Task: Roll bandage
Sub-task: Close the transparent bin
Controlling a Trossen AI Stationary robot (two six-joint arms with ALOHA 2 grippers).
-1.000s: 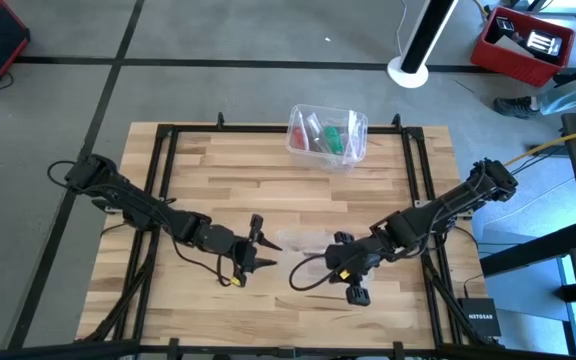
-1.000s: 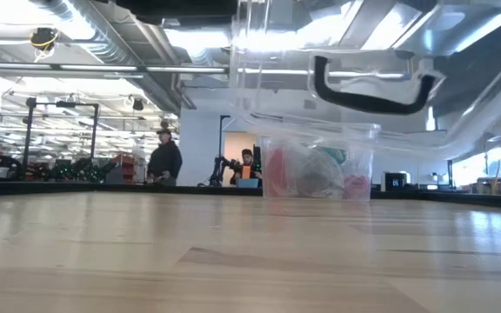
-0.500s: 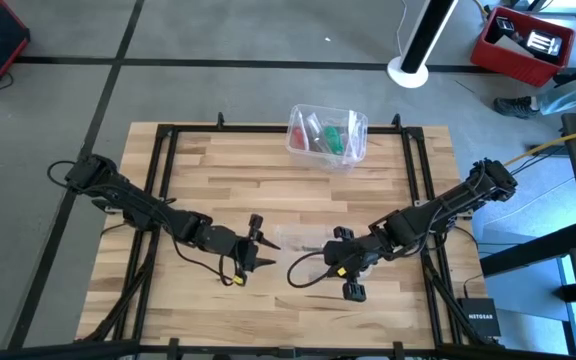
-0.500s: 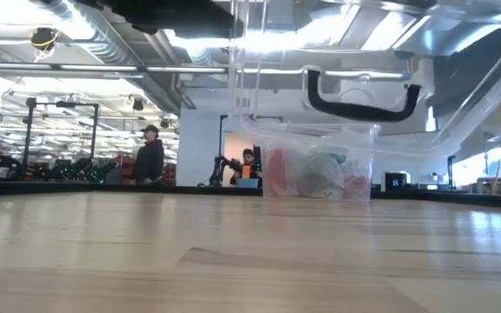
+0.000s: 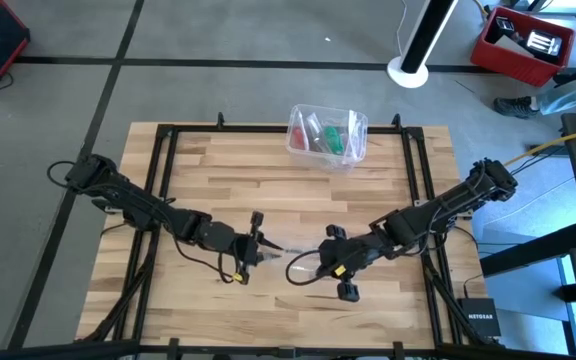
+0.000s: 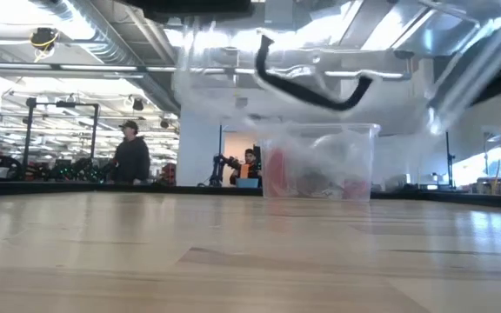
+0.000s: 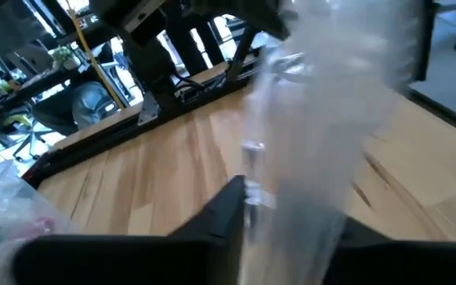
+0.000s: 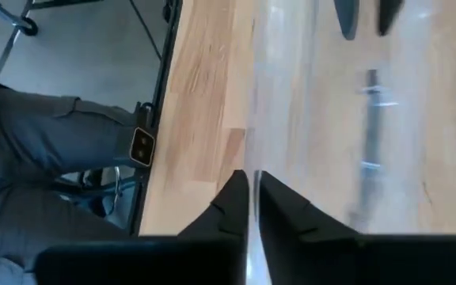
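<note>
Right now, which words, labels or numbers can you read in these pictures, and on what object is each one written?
"NETGEAR": white letters on the small black box beside the table's right edge, high view; small, so the reading is not certain.
Yellow tag on the dark frame in the right wrist view: too blurred to read.
Nothing else carries readable text.

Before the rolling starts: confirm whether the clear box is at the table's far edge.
Yes. In the high view the clear box sits at the table's far edge, apart from both arms.

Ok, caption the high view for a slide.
Both grippers, left and right, meet over a clear plastic bag.
</note>
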